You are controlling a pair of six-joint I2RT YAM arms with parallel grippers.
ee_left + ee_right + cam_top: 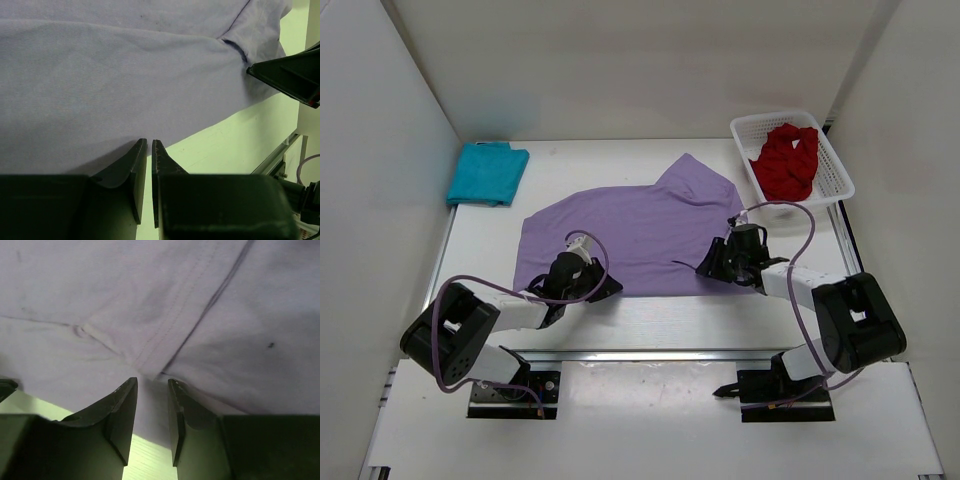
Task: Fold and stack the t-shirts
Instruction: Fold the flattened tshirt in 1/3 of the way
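- Lavender t-shirt cloth meets both sets of fingers along its 6 o'clock edge.
- The left fingers stand nearly together, with only a thin slit between them. Their tips sit right at the shirt's near edge, toward 7 o'clock on the desk. I cannot tell whether any cloth is pinched in the slit.
- The right fingers stand clearly apart and hold nothing. Their tips hang just over the cloth where a stitched seam runs down to the shirt's edge, toward 4 o'clock on the desk. A strip of bare desk shows below them.
- The white mesh basket sits at the desk's 1 o'clock corner, with the red t-shirt crumpled inside it.
- The teal t-shirt lies folded flat at the 10 o'clock corner, well apart from the others.
- The lavender t-shirt lies spread flat at mid-desk with its long axis running from 9 to 3 o'clock. It has a straight edge at the 9 o'clock end, and one part juts out toward 1 o'clock.
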